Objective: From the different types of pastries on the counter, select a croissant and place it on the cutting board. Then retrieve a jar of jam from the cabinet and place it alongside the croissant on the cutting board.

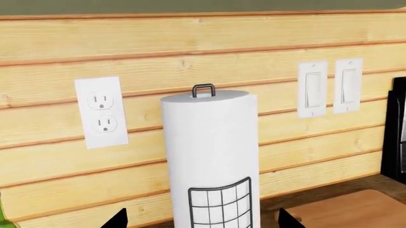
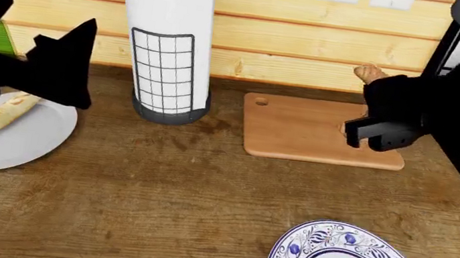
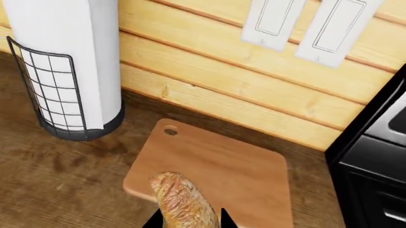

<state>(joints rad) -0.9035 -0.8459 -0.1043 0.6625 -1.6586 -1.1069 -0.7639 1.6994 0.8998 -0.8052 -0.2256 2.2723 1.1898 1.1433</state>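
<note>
The small golden-brown ridged croissant (image 3: 180, 199) is clamped in the right gripper (image 3: 189, 219), held above the light-brown rectangular wooden cutting board (image 3: 235, 166), its long axis pointing out from the fingers toward the board's holed corner. The board's surface lies bare on the dark wood-grain table (image 2: 160, 180), a white paper-towel roll (image 2: 164, 32) standing beside it. The left gripper (image 1: 201, 223) hangs spread wide before that roll.

A: What sits between the dark fingertips (image 3: 222, 219)?
B: The croissant (image 3: 180, 202), golden-brown and ridged, gripped near one end, the other end free over the cutting board (image 3: 222, 171).

A: And the board?
B: It lies flat on the counter (image 3: 57, 175), its small hole toward the plank wall (image 3: 216, 90).

A: Anything beside it?
B: A paper towel roll (image 3: 63, 57) in a wire holder, two light switches (image 3: 311, 26) above, and a dark appliance (image 3: 374, 166) at the board's far side.
</note>
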